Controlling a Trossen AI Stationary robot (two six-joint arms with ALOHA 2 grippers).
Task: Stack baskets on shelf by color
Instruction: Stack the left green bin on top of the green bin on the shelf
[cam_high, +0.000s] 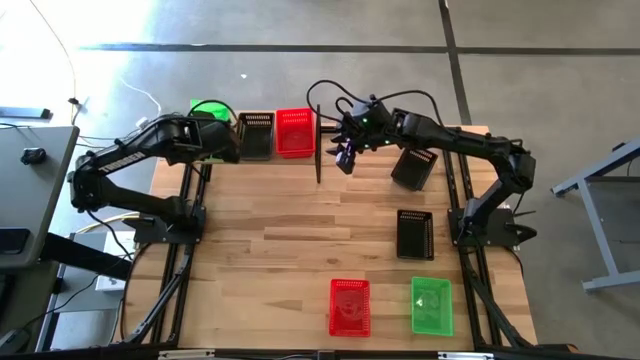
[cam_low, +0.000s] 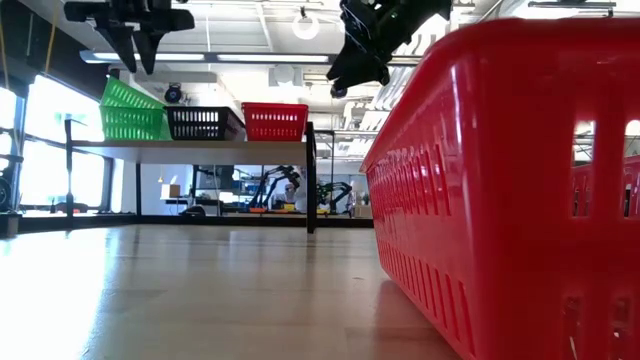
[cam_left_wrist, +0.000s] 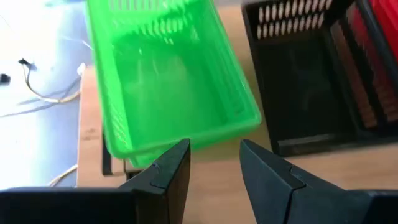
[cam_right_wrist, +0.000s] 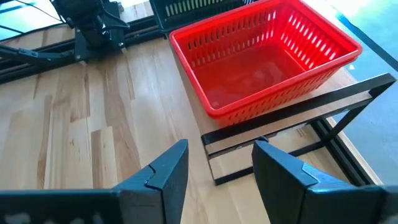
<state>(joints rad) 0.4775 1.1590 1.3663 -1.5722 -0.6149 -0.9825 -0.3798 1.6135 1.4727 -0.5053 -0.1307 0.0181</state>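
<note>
The shelf (cam_low: 200, 150) stands at the table's far edge. On it, from left to right, are a green basket (cam_low: 132, 124) with a second green basket (cam_low: 122, 95) sitting tilted in it, a black basket (cam_low: 203, 122) and a red basket (cam_low: 275, 120). My left gripper (cam_left_wrist: 214, 146) is open and hovers above the shelf, just near of the green baskets (cam_left_wrist: 168, 81). My right gripper (cam_right_wrist: 221, 146) is open and hovers off the shelf's right end (cam_right_wrist: 273, 134), near the red basket (cam_right_wrist: 261, 56). Neither gripper holds anything.
Loose baskets lie on the table's right half: a tilted black one (cam_high: 415, 168), a black one (cam_high: 415, 235), and a red one (cam_high: 350, 305) and a green one (cam_high: 432, 305) by the near edge. The red one (cam_low: 520, 180) fills the low view's right side. Bare wood lies left of them.
</note>
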